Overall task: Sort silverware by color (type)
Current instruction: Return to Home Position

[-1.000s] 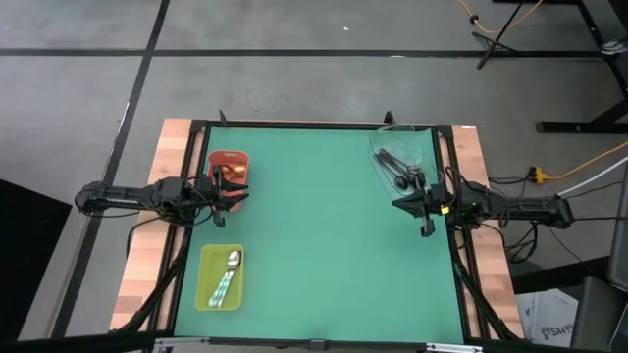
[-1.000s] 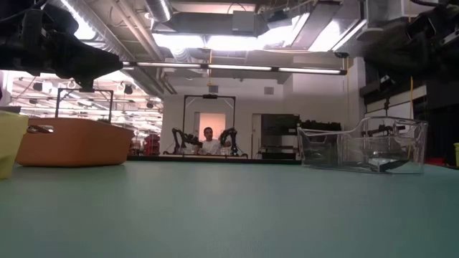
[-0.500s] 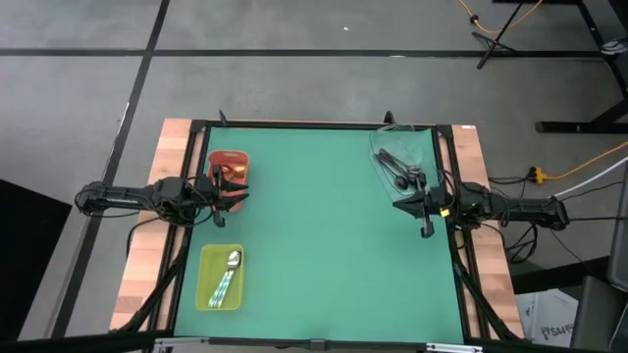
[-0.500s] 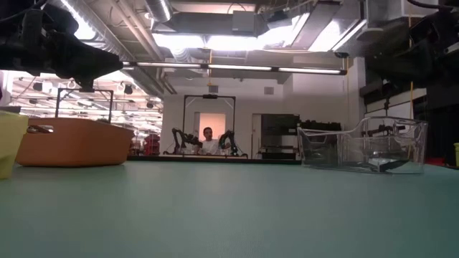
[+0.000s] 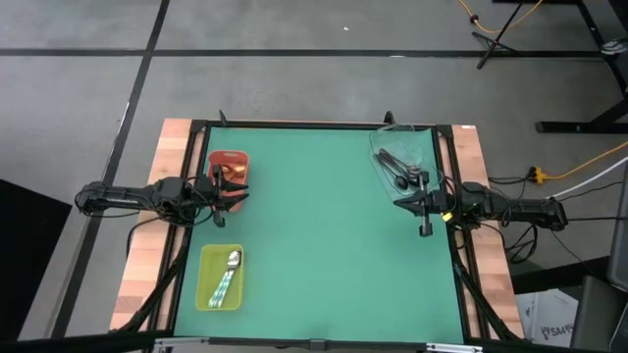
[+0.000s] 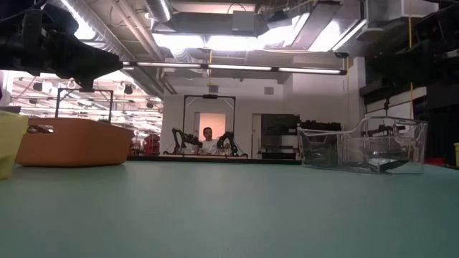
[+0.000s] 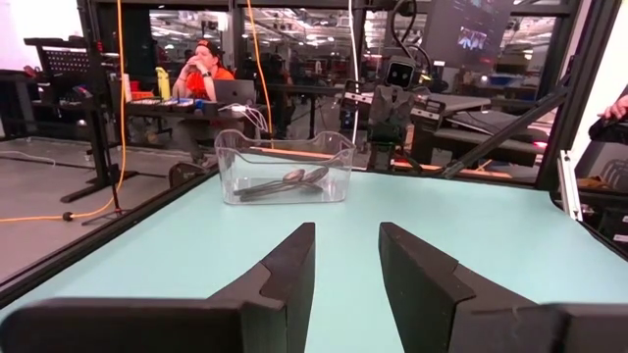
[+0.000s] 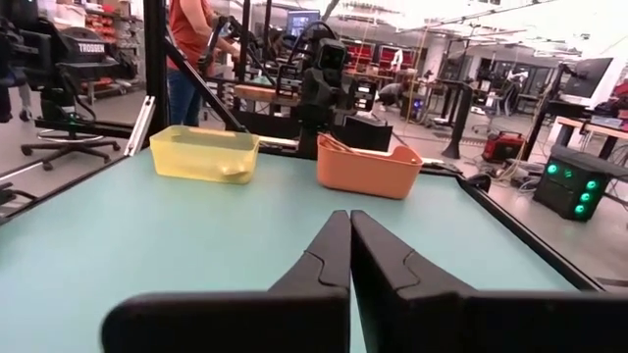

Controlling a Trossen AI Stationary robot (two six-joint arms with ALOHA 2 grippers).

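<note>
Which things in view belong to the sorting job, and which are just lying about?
Job: gold spoons, orange tray; mint-handled spoons, yellow tray; black spoons, clear tray; left gripper, right gripper.
Not the job: floor cables, person in the background.

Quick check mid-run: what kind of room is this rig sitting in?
Most likely a robotics lab or workshop. Beyond the table, another two-arm rig stands with a person at it, a workbench carries a laptop, and strip lights hang from an open ceiling.
</note>
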